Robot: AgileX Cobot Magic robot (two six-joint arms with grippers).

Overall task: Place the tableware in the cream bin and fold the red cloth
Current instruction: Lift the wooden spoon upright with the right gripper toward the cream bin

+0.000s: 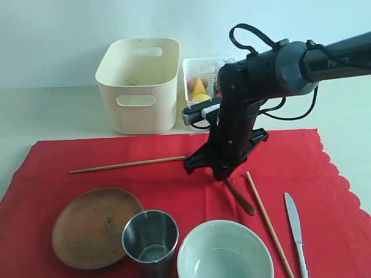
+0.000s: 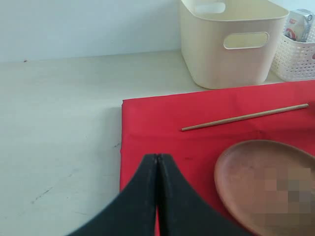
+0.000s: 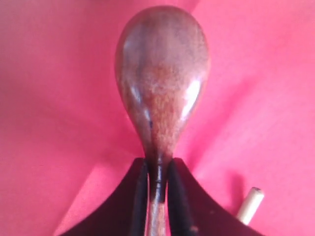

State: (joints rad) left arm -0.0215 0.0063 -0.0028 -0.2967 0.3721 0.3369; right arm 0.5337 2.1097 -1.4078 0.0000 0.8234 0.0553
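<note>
**Right gripper** [image 3: 157, 169]: the jaws are drawn in tight on either side of the neck of the dark wooden spoon [image 3: 162, 88], just behind its bowl. I judge the grip made. I cannot tell whether the spoon lies on the red cloth [image 1: 145, 176] or is clear of it.

**Location:** the spoon is right of centre in the exterior view, under the arm. A wooden chopstick [image 1: 266, 217] lies just beside it to the right.

**Left gripper** [image 2: 157, 162]: the jaws are pressed fully together with nothing between them.

**Handling, my assessment:**
- The spoon looks light, rigid and not fragile.
- Its glossy finish may let it slip or pivot in so narrow a pinch.
- The bowl end is likely the heavier, so a hold at the neck should keep swing small.
- The cream bin [image 1: 139, 119], at the upper left of the exterior view, is open-topped.
</note>
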